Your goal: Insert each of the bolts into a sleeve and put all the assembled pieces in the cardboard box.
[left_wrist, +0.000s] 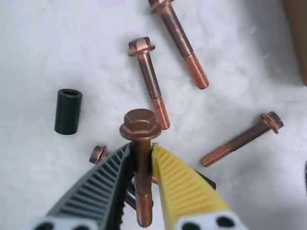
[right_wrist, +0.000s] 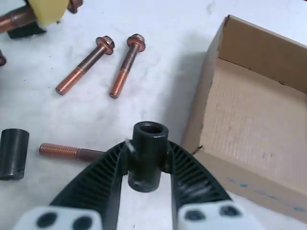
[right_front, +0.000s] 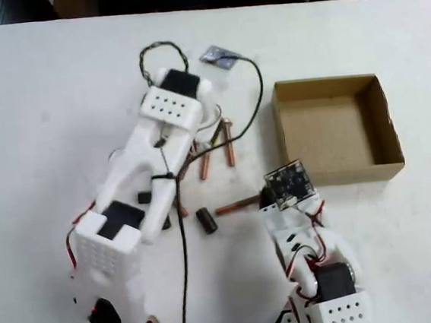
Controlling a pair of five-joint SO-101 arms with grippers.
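Left tool [left_wrist: 141, 149] clamps a bolt [left_wrist: 139, 125]; right tool [right_wrist: 147, 147] clamps a black sleeve [right_wrist: 150, 131] near the box [right_wrist: 259, 48]; loose bolts [right_wrist: 85, 67] beside it.

My high camera sits fixed up high, looking steeply down over the whole worktop [right_front: 35, 110]; the left wrist camera rides just behind the left hand [left_wrist: 141, 148], facing the surface from very near; the right wrist camera sits likewise behind the right hand [right_wrist: 147, 148]; all three share the loose bolts [right_front: 228, 141]; high and right wrist views share the cardboard box [right_front: 327, 132].
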